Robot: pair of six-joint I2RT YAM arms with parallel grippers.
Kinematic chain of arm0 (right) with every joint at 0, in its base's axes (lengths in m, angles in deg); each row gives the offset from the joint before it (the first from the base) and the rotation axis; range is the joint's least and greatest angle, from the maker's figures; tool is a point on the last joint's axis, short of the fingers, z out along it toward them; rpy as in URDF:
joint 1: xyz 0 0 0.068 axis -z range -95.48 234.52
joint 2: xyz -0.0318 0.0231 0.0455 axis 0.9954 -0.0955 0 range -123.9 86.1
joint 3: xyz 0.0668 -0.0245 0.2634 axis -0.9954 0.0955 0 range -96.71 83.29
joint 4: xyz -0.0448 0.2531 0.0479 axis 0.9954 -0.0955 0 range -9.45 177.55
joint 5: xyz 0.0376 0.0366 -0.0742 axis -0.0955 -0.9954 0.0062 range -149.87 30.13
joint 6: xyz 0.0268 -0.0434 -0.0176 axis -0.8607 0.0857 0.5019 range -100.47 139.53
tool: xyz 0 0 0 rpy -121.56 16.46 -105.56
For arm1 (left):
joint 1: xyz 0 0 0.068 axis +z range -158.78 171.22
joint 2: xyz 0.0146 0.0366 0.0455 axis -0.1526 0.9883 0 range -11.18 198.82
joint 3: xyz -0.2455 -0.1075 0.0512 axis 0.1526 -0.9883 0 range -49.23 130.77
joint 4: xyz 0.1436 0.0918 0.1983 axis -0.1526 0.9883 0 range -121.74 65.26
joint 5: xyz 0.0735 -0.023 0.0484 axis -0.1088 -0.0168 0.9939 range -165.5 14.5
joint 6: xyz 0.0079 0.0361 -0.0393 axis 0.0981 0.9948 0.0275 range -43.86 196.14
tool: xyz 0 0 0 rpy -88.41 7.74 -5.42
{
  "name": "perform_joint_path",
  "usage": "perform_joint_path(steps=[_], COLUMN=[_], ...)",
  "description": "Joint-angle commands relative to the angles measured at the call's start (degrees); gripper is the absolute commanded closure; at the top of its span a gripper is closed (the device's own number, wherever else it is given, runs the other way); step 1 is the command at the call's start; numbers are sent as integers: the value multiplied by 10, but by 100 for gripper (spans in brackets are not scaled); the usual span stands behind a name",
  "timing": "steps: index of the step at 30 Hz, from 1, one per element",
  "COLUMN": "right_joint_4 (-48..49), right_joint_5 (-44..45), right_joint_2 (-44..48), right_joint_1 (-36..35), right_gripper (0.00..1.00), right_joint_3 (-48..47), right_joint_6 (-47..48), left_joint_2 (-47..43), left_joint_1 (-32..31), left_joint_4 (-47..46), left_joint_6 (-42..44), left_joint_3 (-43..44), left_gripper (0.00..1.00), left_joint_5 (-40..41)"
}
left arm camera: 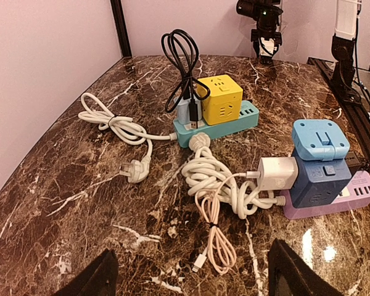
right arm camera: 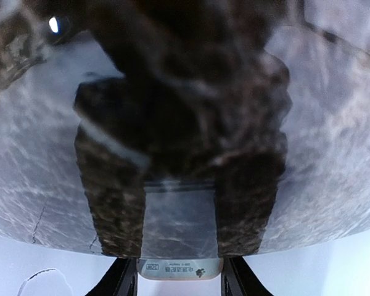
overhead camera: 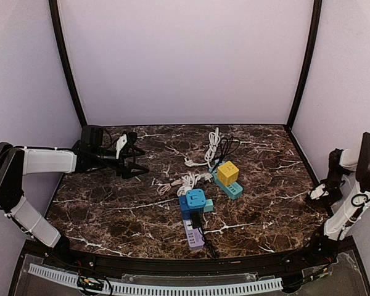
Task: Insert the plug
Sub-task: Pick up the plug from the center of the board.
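Left gripper (overhead camera: 135, 168): raised over the left rear of the bench (overhead camera: 111, 209), jaws wide apart and holding nothing, pointed at the cluster in the middle, probably a stand-off that keeps every socket and lead in its wrist view. White plug (left arm camera: 135, 169): judged the task's thing; lies loose on the bench at the end of its knotted white cord (left arm camera: 114, 123), left of the teal strip (left arm camera: 234, 123), in no socket and touched by neither arm, so insertion is not yet begun. Pink cable (left arm camera: 217, 243): 1 thin looped lead, nearest the left jaws, tangled with a second white coil beside it. Blue cube (left arm camera: 320, 179): sits on 1 end of the purple strip (left arm camera: 357, 194), with a white adapter (left arm camera: 277, 174) against its side; whether the adapter is fully seated cannot be told. Yellow cube (left arm camera: 221, 98): sits on the teal strip, with the black cable (left arm camera: 182, 55) rising from that cluster and looped behind it. Right gripper (overhead camera: 316, 193): low at the far right edge of the bench, well apart from the plug; its own view is smeared, yet a white adapter shows between the 2 jaws, so it looks engaged rather than out of the way
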Motion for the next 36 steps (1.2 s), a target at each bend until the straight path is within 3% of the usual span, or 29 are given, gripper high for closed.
perform_joint_path(steps=[1,14,18,27,31,36], right_joint_4=[-39,-105,-101,-102,-89,54], right_joint_5=[-19,-85,-120,-232,-228,-231], right_joint_2=[53,162,196,305,327,307], right_joint_1=[0,-30,-76,-334,-473,-664], right_gripper=[100,100,100,100,100,100], right_joint_3=[-4,-41,-52,-165,-183,-179], right_joint_6=[-5,-66,-123,-379,-489,-653], left_joint_2=[-5,-41,-58,-97,-130,-178], left_joint_1=[2,2,2,1,-5,-25], left_joint_4=[-18,-52,-53,-106,-111,-86], left_joint_6=[-4,-29,-51,-320,-342,-281], left_joint_3=[-14,-38,-41,-20,-22,-35], left_gripper=[25,25,25,29,30,31], left_joint_5=[-8,-17,-20,-16,-18,-22])
